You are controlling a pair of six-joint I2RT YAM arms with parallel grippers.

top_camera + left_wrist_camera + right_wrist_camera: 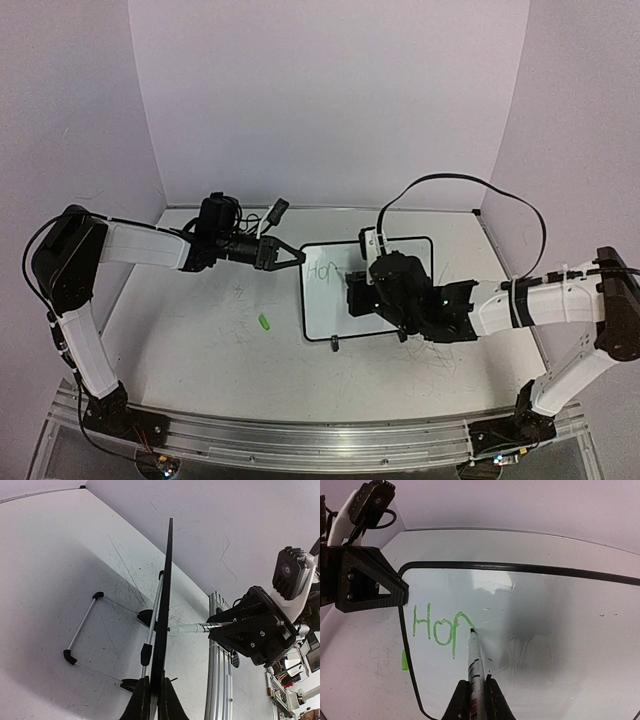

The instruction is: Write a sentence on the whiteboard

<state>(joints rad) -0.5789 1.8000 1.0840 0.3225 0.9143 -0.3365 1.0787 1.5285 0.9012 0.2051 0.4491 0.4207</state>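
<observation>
Table [200, 340] fills the lower half of the top view, scuffed with pen marks. Whiteboard [325, 318] sits centre frame, propped on a wire stand [82, 625]; your left wrist view catches it edge-on. Your right gripper [356, 296] is over the middle of the board, clamped on a marker [474, 662] that shows at bottom centre of its wrist view. Your left gripper [292, 256] comes in from the left of the frame and is pinched on the board's left edge near the upper corner, one finger each side. Marker tip touches the board just right of the green lettering [437, 627], which reads "Hop" in the board's upper left. Small green object [265, 322] lies on the table left of the board, not touching it.
</observation>
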